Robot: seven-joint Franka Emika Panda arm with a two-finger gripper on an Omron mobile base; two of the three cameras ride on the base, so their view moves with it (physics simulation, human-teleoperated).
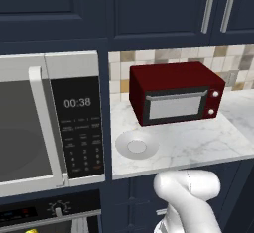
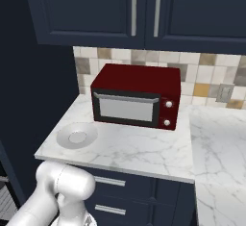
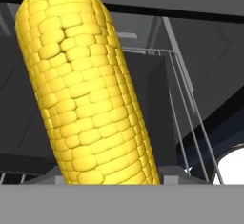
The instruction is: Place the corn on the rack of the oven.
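Observation:
The corn [image 3: 88, 94], a yellow cob, stands close to the camera in the hand view and rises from the bottom edge, leaning slightly left. My gripper's fingertips show on both sides of it, and the gripper appears shut on its lower end. Behind the cob is the dark inside of the oven, where the thin wires of the rack [image 3: 186, 113] run back to the right. In the left base view a sliver of the corn [image 1: 31, 231] shows at the bottom edge, below the oven's control panel [image 1: 49, 209]. My arm [image 1: 188, 197] reaches down and to the left there.
A built-in microwave [image 1: 30, 128] sits above the oven. On the marble counter [image 2: 144, 153] to the right stand a red toaster oven [image 2: 137, 97] and a grey plate [image 2: 77, 135]. Dark cabinets hang above, and drawers are below the counter.

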